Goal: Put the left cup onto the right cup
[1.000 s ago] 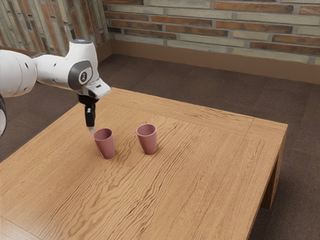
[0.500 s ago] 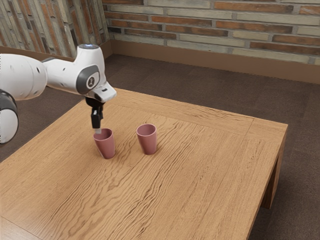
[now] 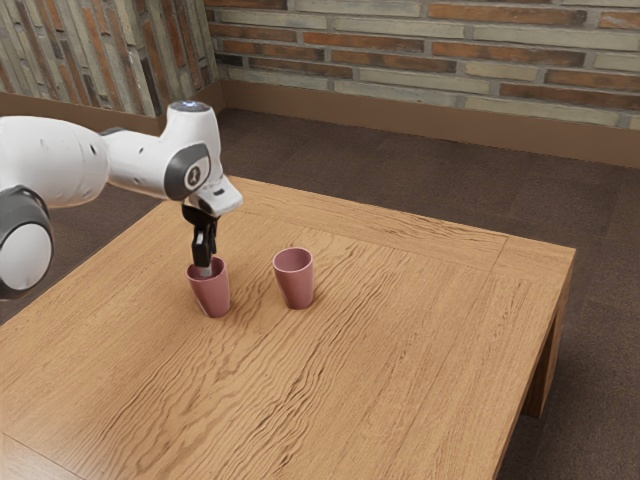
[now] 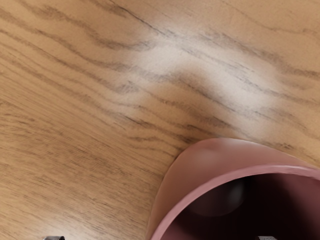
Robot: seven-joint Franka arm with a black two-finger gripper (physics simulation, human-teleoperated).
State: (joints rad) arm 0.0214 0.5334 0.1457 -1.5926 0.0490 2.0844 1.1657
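Note:
Two pink cups stand upright on the wooden table (image 3: 400, 340). The left cup (image 3: 211, 292) is directly under my gripper (image 3: 204, 266), whose black fingers point straight down and reach its rim on the side nearer the arm. The fingers stand open, with the near wall of the cup between them. In the wrist view that cup's rim and dark inside (image 4: 235, 195) loom large just under the hand. The right cup (image 3: 294, 278) stands a short gap away toward the exterior view's right, untouched.
The table's far edge (image 3: 380, 215) and right edge (image 3: 545, 330) drop to a dark carpeted floor. A brick wall (image 3: 420, 50) runs behind. Bare wood (image 4: 100, 100) surrounds the cups.
My hand has moved toward the exterior view's right and lowered, from beside and above the left cup to down at its rim. Neither cup has moved.

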